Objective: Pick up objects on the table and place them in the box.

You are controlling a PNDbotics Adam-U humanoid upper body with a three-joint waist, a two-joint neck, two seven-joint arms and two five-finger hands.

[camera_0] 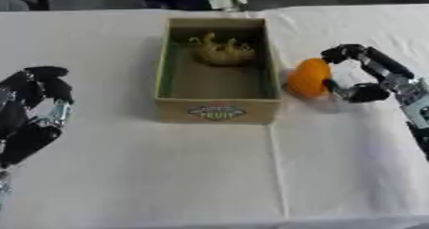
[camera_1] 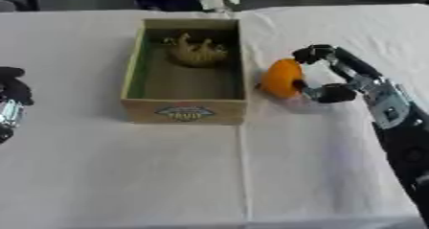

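The orange object (camera_0: 308, 77), round and smooth, is right of centre in the frame, just beside the right wall of the box (camera_0: 217, 108), with the white cloth of the desk (camera_0: 209, 175) around it in view. My right hand (camera_0: 362, 74) comes in from the right edge and is at its right side: my fingers (camera_0: 342, 52) curl over its top while my thumb reaches in from lower right, but the hand is not yet closed around the orange object. Whether the object is lifted off the cloth or still touching it I cannot tell.

The box is an open cardboard one with a printed label on its near wall, standing in the upper middle of the frame. Inside it, toward the far end, lies a yellowish toy animal (camera_0: 221, 51).

My left hand (camera_0: 33, 113) rests at the left edge of the frame, well apart from the box, its fingers loosely relaxed and holding nothing.
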